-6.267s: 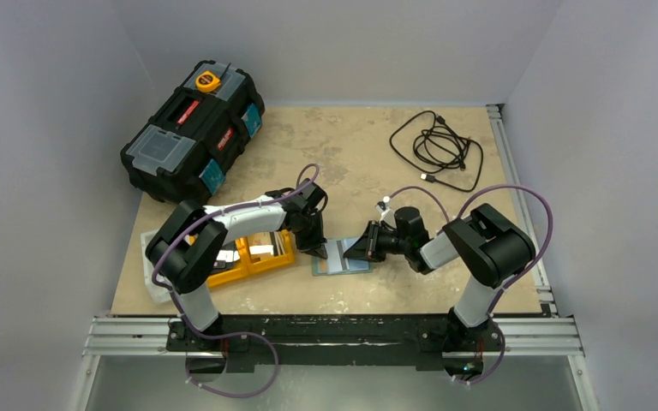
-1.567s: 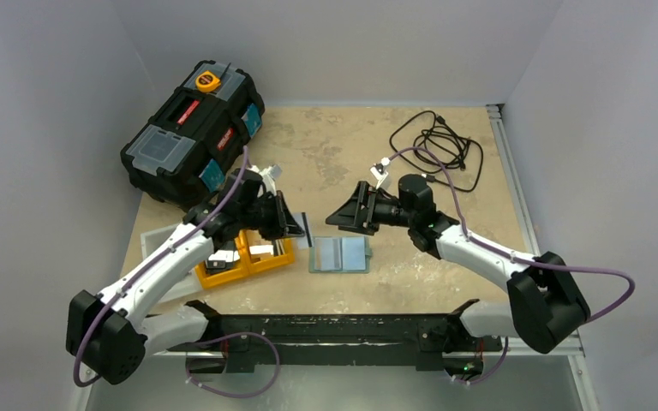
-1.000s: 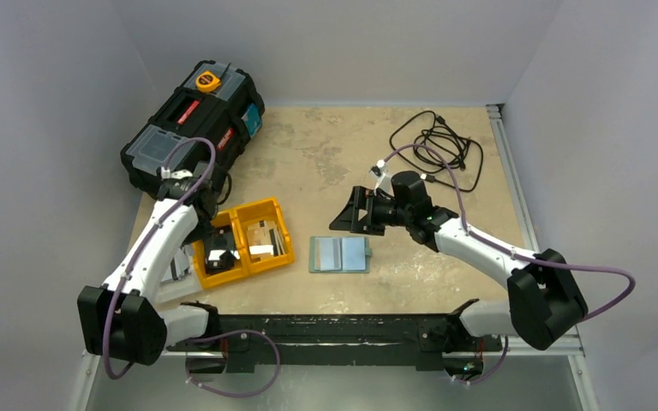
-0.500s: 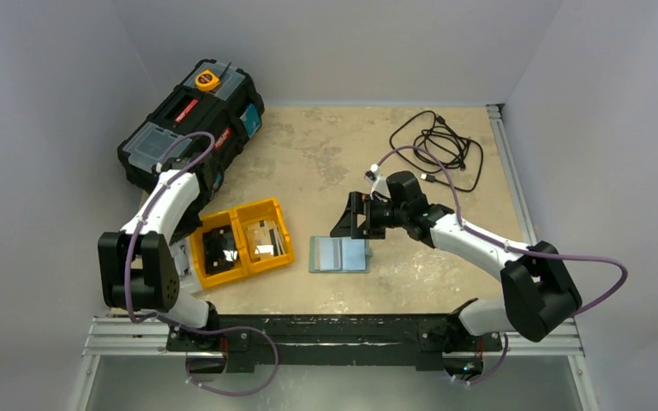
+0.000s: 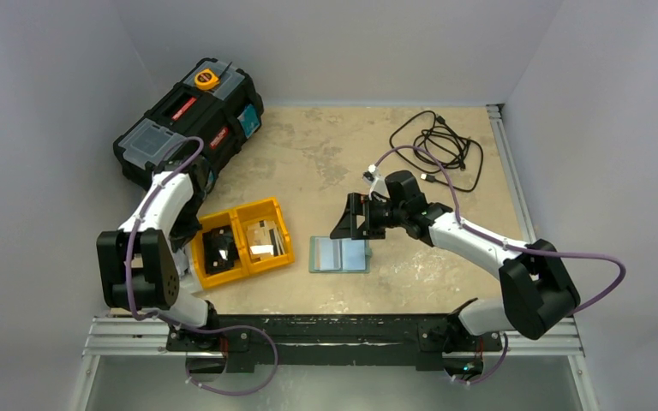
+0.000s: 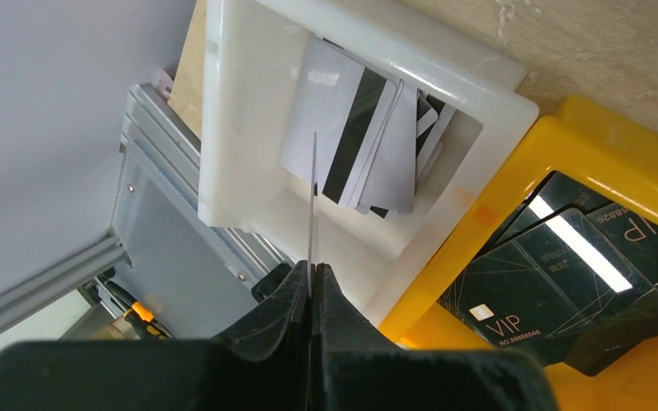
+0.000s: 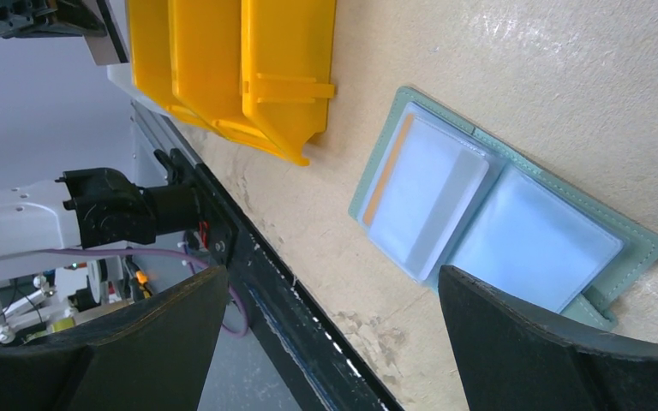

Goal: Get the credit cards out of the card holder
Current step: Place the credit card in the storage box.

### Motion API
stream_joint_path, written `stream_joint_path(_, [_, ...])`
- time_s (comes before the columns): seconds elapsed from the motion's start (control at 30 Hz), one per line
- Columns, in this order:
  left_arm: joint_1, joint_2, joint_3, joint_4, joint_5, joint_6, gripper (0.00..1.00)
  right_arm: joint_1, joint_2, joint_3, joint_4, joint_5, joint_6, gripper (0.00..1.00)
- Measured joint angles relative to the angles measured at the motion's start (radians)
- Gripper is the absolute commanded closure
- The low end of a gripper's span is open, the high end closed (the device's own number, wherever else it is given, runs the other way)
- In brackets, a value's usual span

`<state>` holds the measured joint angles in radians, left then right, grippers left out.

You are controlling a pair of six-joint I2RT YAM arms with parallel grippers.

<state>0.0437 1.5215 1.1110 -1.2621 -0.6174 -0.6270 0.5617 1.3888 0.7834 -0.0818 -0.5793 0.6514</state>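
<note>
The card holder (image 5: pixel 339 254) lies open and flat on the table, pale blue lining up. A whitish credit card (image 7: pixel 433 201) sits in one of its pockets. My right gripper (image 7: pixel 332 274) hovers open just above and behind the card holder (image 7: pixel 531 248), holding nothing. My left gripper (image 6: pixel 312 270) is shut on a thin credit card (image 6: pixel 313 197) seen edge-on. It holds that card over a white tray (image 6: pixel 223 128) in which several pale cards (image 6: pixel 351 128) lie stacked.
An orange two-compartment tray (image 5: pixel 242 242) with black VIP cards (image 6: pixel 548 274) stands between the white tray and the card holder. A black toolbox (image 5: pixel 188 116) sits at the back left, close to my left arm. A coiled black cable (image 5: pixel 437 145) lies at the back right.
My left arm swung from beside the card holder to the far left with the card, ending over the white tray. My right gripper sank slightly toward the card holder. The toolbox shifted a little.
</note>
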Motion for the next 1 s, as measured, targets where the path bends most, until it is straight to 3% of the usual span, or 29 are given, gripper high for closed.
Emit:
stream_joint_path(0.2, [0.0, -0.013, -0.019, -0.022, 0.004, -0.035, 1.0, 0.0, 0.0, 0.0, -0.001, 0.0, -0.006, 0.06])
stream_joint_path(0.63, [0.034, -0.067, -0.038, -0.067, -0.004, -0.072, 0.89, 0.0, -0.003, 0.0, -0.024, 0.0, -0.026, 0.05])
stream_joint_path(0.87, [0.087, -0.068, -0.044, -0.059, -0.002, -0.066, 0.56, 0.0, -0.024, 0.0, -0.034, 0.002, -0.032, 0.04])
stream_joint_path(0.93, [0.088, -0.071, -0.046, -0.056, 0.002, -0.062, 0.41, 0.0, -0.025, 0.0, -0.035, 0.004, -0.033, 0.04])
stream_joint_path(1.0, [0.088, -0.079, -0.048, -0.05, 0.006, -0.058, 0.32, 0.0, -0.025, 0.0, -0.035, 0.006, -0.034, 0.02])
